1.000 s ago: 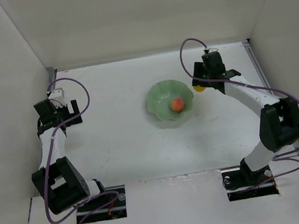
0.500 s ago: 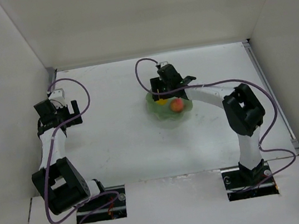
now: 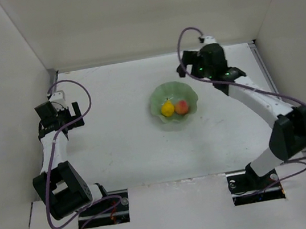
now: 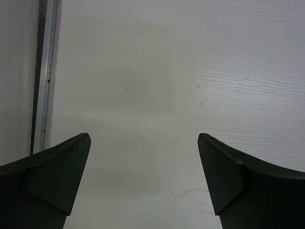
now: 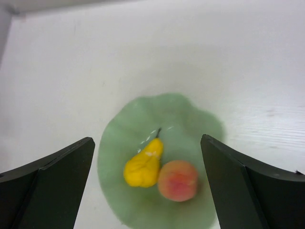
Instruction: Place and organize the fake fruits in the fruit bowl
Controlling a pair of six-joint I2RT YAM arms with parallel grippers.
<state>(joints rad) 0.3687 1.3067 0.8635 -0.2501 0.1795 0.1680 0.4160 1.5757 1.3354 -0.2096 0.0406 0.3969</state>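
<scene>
The pale green fruit bowl (image 3: 173, 95) sits mid-table with both fake fruits inside it. The yellow pear (image 3: 167, 108) lies on the left, touching the red-orange peach (image 3: 182, 107) on the right. My right gripper (image 3: 203, 68) hovers behind and to the right of the bowl, open and empty. Its wrist view looks down between the right gripper's (image 5: 147, 139) dark fingers onto the bowl (image 5: 114, 143), the pear (image 5: 143, 167) and the peach (image 5: 177, 180). My left gripper (image 3: 57, 111) stays at the far left, open over bare table, and the left gripper (image 4: 144, 136) holds nothing.
White walls enclose the table on the left, back and right. A metal rail (image 4: 45, 71) runs along the left edge beside my left gripper. Purple cables (image 3: 185, 40) loop above both arms.
My right gripper carried the pear from the bowl's right side over the bowl, opened and let it go inside, then drew back to the rear right. The left arm stayed still.
</scene>
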